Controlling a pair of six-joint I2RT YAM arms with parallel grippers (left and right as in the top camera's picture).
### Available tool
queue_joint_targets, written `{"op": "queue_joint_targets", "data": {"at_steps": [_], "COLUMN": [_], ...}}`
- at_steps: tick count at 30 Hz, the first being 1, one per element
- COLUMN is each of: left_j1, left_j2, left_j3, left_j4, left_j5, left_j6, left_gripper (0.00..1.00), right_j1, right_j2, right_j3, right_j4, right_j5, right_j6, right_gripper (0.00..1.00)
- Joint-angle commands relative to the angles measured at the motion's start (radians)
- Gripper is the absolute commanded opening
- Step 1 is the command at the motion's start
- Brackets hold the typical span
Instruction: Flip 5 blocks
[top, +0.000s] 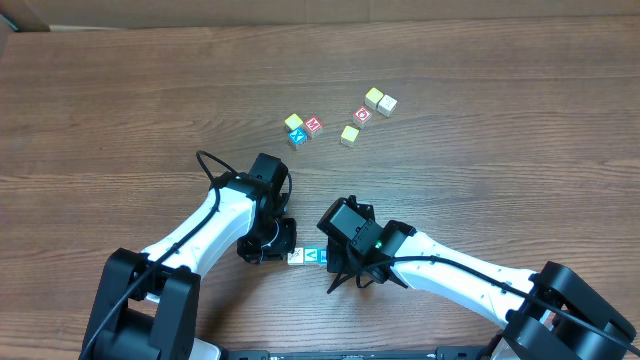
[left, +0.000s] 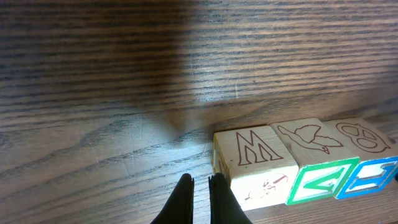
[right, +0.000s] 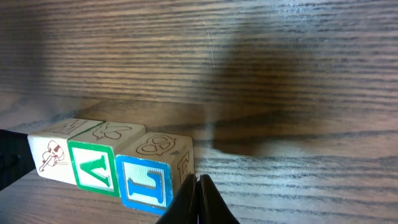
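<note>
block row (top: 308, 257) | between left fingers (left: 182, 202) and right fingers (right: 190, 208), both closed

Even, bright overhead light; soft arm shadows darken the brown wood-grain bench (right: 298, 74) in both wrist views, whose far edges blur.

The table (top: 150, 100) under me looks like dark wood with fine ridged grain, mostly matt, with a soft sheen where light falls. The blocks (right: 102, 158) are pale bare wood, matt, their letter faces painted smooth green and blue. My left gripper (left: 200, 180) and right gripper (right: 198, 182) look like matt black plastic. My arm shells (top: 215, 225) are glossy white plastic.
</note>
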Motion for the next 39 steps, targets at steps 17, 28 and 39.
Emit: {"op": "queue_joint_targets", "data": {"at_steps": [17,28,39], "left_j1": [-0.005,-0.005,-0.005], "left_j2": [0.008,0.008,0.008], "left_j3": [0.018,0.018,0.018], "left_j4": [0.001,0.004,0.036], "left_j5": [0.011,0.011,0.000], "left_j6": [0.005,0.004,0.005], "left_gripper": [0.04,0.04,0.04], "right_j1": [-0.002,-0.002,-0.002], "right_j2": [0.053,0.053,0.053], "right_j3": [-0.003,-0.003,-0.003], "right_j4": [0.029,0.043,0.045], "right_j5": [-0.062,-0.076,-0.095], "right_j6": [0.034,0.029,0.031], "right_gripper": [0.04,0.04,0.04]}}
